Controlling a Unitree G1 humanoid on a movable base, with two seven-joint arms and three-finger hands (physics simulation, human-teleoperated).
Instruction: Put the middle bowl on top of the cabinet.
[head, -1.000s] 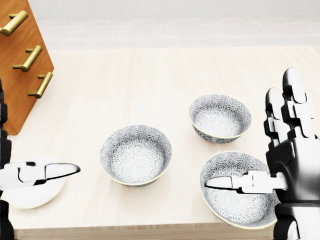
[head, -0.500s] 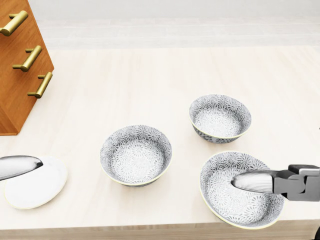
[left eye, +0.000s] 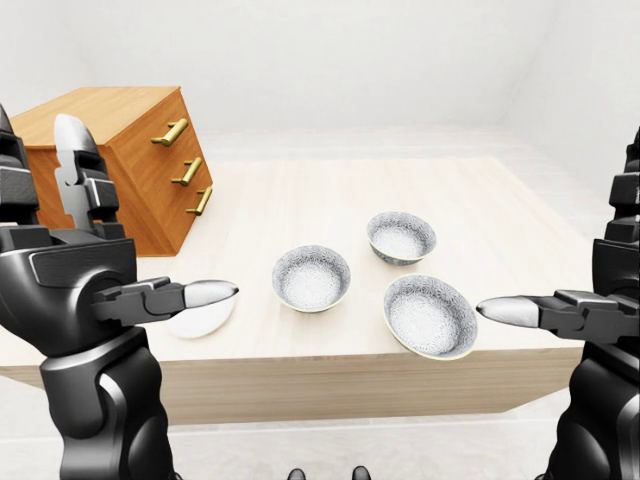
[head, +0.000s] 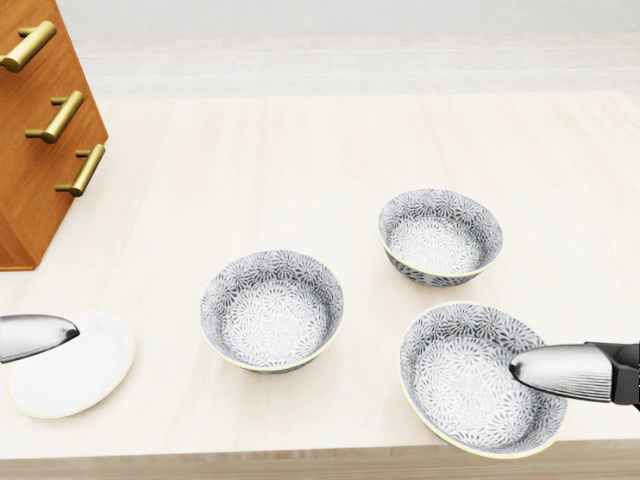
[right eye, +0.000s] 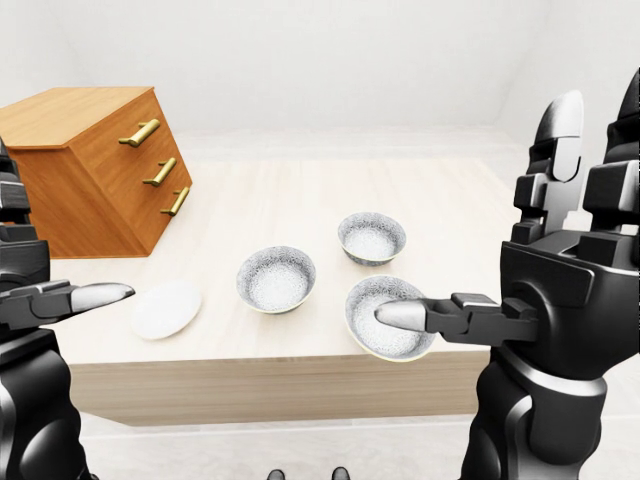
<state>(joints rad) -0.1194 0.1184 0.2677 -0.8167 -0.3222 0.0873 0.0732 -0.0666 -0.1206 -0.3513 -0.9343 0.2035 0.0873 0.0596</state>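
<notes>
Both hands are hovering over the near edge of the tabletop (head: 250, 170). The left robot hand (left eye: 60, 290) and right robot hand (right eye: 565, 290) are spreading wide open, fingers upraised, gripping nothing, so the reach is not yet beginning. A white plate (head: 75, 370) is lying near the near-left corner and a large bowl (head: 455, 385) at the near edge, with another bowl (head: 272, 310) sitting to its left. The middle bowl (head: 440, 235), judged left to right, is sitting farther in, untouched. The next move is calling for the right robot hand to grip its rim, then carry it onto the cabinet (left eye: 110, 120) at the left edge.
</notes>
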